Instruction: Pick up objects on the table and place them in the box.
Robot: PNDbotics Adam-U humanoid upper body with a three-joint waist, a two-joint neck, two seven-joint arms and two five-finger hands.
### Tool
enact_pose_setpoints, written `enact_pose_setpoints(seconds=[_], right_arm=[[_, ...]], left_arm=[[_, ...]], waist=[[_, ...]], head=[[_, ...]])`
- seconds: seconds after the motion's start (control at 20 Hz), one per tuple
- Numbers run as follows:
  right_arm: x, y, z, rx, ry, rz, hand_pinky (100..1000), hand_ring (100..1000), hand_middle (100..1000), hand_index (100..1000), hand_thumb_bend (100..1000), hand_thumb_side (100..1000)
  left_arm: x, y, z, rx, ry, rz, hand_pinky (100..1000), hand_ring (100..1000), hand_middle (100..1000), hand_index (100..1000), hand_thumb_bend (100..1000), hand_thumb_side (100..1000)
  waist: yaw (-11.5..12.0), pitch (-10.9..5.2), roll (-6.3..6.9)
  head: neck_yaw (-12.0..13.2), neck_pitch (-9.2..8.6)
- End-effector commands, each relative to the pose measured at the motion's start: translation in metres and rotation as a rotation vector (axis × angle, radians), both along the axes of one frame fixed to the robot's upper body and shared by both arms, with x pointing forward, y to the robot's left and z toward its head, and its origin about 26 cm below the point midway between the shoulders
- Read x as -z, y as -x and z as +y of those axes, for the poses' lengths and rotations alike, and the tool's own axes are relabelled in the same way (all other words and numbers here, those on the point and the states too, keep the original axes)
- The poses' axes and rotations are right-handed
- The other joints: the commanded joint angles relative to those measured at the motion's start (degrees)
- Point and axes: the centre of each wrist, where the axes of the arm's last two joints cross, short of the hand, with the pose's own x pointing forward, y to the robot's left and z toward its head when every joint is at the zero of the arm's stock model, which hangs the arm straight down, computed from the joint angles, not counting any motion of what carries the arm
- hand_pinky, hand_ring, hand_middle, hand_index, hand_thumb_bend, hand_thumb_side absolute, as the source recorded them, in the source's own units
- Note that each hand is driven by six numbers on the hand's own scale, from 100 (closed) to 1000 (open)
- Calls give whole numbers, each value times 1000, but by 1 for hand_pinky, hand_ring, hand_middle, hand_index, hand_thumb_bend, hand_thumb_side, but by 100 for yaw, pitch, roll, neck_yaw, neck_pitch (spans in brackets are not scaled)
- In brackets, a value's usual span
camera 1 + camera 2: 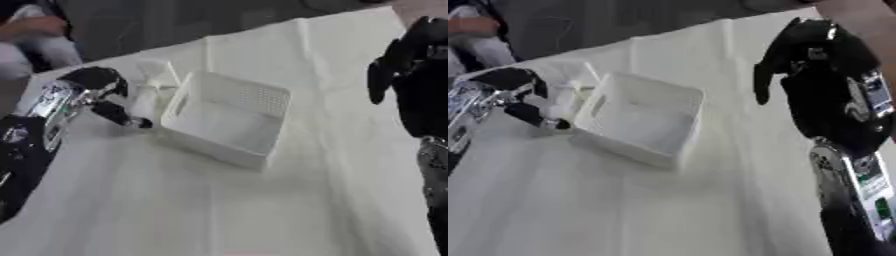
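sitting askew on the table [219,210], white box [226,117].

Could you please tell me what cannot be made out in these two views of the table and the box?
- White object by the left robot hand: pale against the cloth and blurred, so its kind and any grip on it are unclear.
- Box interior: looks bare, but white on white could hide something.
- Right robot hand: its finger pose is unclear in both views; it is cut off by the edge in the left eye view.
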Motion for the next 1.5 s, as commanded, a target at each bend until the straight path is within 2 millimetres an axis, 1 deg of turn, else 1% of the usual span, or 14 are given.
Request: enact_pose_setpoints(seconds=[0.05, 0.25, 0.4, 0.45, 0.5, 0.55, 0.7, 0.95, 1.1, 1.2, 1.5], right_arm=[[-5, 1, -1, -2, 4, -20, 247, 412, 512, 716, 100, 831], [-6, 1, 0, -7, 8, -27, 247, 412, 511, 716, 100, 831], [-7, 1, 0, -9, 11, -31, 246, 412, 511, 717, 100, 830], [-7, 1, 0, -10, 12, -31, 246, 412, 511, 717, 100, 821], [-7, 1, 0, -11, 12, -31, 247, 412, 511, 717, 100, 830], [-7, 1, 1, -12, 13, -32, 247, 412, 511, 717, 100, 830], [-7, 1, 1, -15, 14, -30, 246, 412, 511, 717, 100, 829], [-5, 1, 1, -18, 20, -22, 246, 412, 510, 717, 100, 827], [-5, 1, 2, -24, 24, -20, 246, 412, 510, 718, 100, 827], [-5, 1, 2, -27, 27, -20, 246, 412, 510, 718, 100, 826], [-8, 1, 7, -51, 30, -26, 248, 412, 510, 717, 100, 825]], left_arm=[[-5, -2, 6, -20, -9, -16, 298, 460, 623, 707, 933, 816], [-1, -3, 4, -29, 0, -25, 302, 460, 625, 707, 930, 819], [-4, -4, 6, -35, -16, -45, 315, 465, 634, 709, 943, 827], [-7, -4, 8, -39, -25, -53, 313, 464, 632, 708, 1000, 787], [-10, -5, 10, -41, -33, -59, 328, 472, 646, 715, 895, 854], [-15, -6, 13, -45, -43, -68, 333, 474, 650, 718, 963, 841], [-30, -9, 19, -58, -58, -88, 342, 483, 660, 727, 974, 860], [-67, -14, 28, -75, -29, -113, 341, 485, 654, 730, 960, 870], [-77, -15, 29, -90, -13, -128, 338, 483, 651, 727, 955, 872], [-75, -16, 29, -102, 0, -122, 336, 482, 650, 726, 953, 872], [-55, -20, 21, -124, 13, -89, 339, 481, 651, 724, 952, 870]], waist=[[-17, -47, -20], [-64, -14, -6], [-98, 2, 4], [-109, 4, 6], [-117, 5, 7], [-128, 4, 8], [-137, 0, 6], [-117, -19, 14], [-139, -20, 33], [-175, -10, 49], [-345, 39, 116]], head=[[61, -1], [44, -1], [23, -1], [19, -1], [13, -1], [2, -1], [-28, -1], [-75, -1], [-79, -1], [-81, -1], [-109, -1]])
